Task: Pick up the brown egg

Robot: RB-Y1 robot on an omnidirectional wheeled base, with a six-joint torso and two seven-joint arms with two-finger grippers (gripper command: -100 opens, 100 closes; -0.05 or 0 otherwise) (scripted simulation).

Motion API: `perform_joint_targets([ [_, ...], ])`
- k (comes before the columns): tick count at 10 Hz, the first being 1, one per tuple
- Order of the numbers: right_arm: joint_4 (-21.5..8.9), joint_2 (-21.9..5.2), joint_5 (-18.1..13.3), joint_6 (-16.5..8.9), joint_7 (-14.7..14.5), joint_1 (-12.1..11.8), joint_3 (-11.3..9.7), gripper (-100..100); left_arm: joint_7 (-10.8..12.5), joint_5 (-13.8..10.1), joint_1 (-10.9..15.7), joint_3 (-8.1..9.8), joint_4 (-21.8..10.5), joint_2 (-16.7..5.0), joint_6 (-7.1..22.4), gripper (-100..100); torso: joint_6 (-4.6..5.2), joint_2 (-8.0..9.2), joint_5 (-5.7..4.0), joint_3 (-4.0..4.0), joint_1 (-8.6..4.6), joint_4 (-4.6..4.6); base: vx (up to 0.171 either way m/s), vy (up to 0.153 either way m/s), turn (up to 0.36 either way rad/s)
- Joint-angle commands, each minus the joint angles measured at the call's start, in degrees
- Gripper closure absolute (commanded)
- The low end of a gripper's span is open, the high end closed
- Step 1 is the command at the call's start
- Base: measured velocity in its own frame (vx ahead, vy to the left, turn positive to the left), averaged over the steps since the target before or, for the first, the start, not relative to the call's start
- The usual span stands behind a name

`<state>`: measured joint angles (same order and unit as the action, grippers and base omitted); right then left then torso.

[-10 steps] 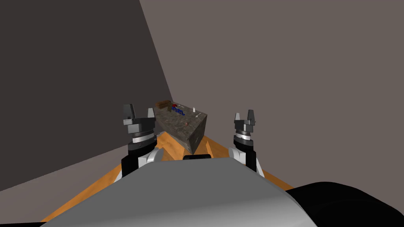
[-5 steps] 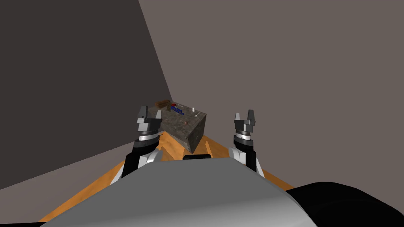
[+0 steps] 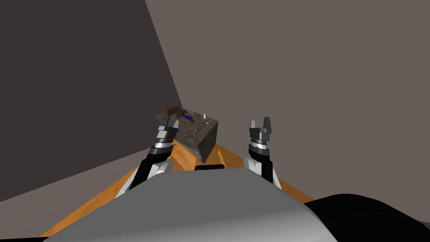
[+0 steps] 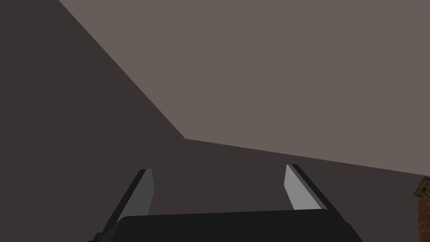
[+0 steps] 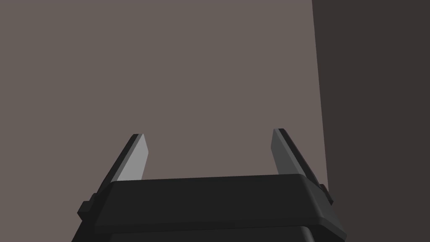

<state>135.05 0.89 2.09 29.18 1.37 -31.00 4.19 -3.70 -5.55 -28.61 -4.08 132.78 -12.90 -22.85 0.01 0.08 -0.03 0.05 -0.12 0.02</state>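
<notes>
Now, the small brown egg point(image 3: 196, 131) sits on the top of the mottled grey stone bench point(image 3: 208, 140), close to its near corner. Further back there's a small white bottle point(image 3: 204, 115) standing upright toward the right edge. A blue item point(image 3: 188, 118) lies mid-top with a red thing point(image 3: 184, 111) just behind it, and a brown wooden box point(image 3: 172, 110) is at the far left corner; those are too small to make out more.

The left tool point(image 3: 169, 124) is up at the bench's left edge, apart from the egg. In the left wrist view its fingers point(image 4: 294, 191) stand wide with nothing between them. The right tool point(image 3: 260, 122) hangs off to the right of the bench, well apart from it, also spread wide and empty. Orange wooden floor point(image 3: 184, 157) runs under the bench.
</notes>
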Motion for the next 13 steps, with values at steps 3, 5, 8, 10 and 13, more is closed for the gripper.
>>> perform_joint_targets([
  [3,0.0,0.0,0.0,0.0,0.0,0.0,0.0,0,1.1,-0.1,0.9,-1.24,-0.9,-3.3,5.9,-100,0.0,-0.01,0.01,-0.01,0.03,0.0,-0.023,-0.03,-0.037],
  [5,0.0,0.0,0.0,0.0,0.0,0.0,0.0,0,1.5,-0.1,1.3,-1.72,-1.6,-4.5,8.9,-100,0.0,0.05,-0.01,0.02,-0.06,0.01,-0.033,-0.046,-0.044],
  [8,0.0,0.0,0.0,0.0,0.0,0.0,0.0,0,2.1,-0.2,2.4,-2.58,-3.0,-6.9,13.7,-100,-0.02,0.0,0.01,0.0,0.06,0.0,-0.021,-0.02,-0.047],
  [10,0.0,0.0,0.0,0.0,0.0,0.0,0.0,0,2.3,-0.2,3.1,-2.95,-3.8,-8.0,16.6,-100,0.0,0.01,0.0,0.01,0.0,0.0,-0.026,-0.033,-0.065],
  [13,0.0,0.0,0.0,0.0,0.0,0.0,0.0,0,2.6,-0.4,4.7,-3.54,-5.7,-10.2,21.6,-100,-0.02,-0.02,0.01,-0.01,0.07,0.0,-0.018,-0.02,-0.063],
])
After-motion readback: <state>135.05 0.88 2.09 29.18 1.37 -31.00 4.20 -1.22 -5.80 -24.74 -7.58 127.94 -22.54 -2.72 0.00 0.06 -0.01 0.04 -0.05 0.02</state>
